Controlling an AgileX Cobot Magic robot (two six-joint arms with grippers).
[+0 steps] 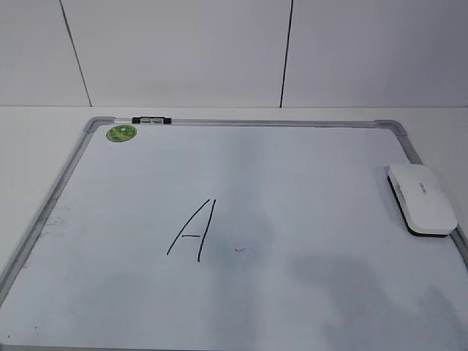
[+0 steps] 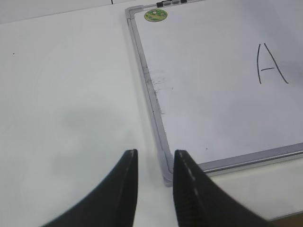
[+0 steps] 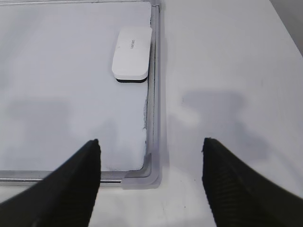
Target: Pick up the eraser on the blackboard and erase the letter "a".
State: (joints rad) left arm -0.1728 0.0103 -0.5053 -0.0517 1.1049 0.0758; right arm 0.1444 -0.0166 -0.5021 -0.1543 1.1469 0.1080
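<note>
The blackboard [image 1: 248, 123] is a white board in a grey frame, lying flat on the table. The white eraser [image 1: 422, 197] rests on it by the right edge, black felt down, and it also shows in the right wrist view as the eraser [image 3: 132, 53]. The full letter "a" shows as a black capital; only a tiny dark stroke [image 1: 240, 249] lies right of the capital A [image 1: 191, 230]. My right gripper [image 3: 151, 144] hangs wide open over the board's near right corner, well short of the eraser. My left gripper [image 2: 155, 158] is narrowly open and empty above the near left corner. Neither gripper shows in the exterior view.
A green round sticker [image 1: 121, 132] and a small black-and-silver clip [image 1: 151, 120] sit at the board's far left corner. Bare white table [image 2: 61, 94] lies left of the board and more of the table [image 3: 227, 71] right of it. A tiled wall stands behind.
</note>
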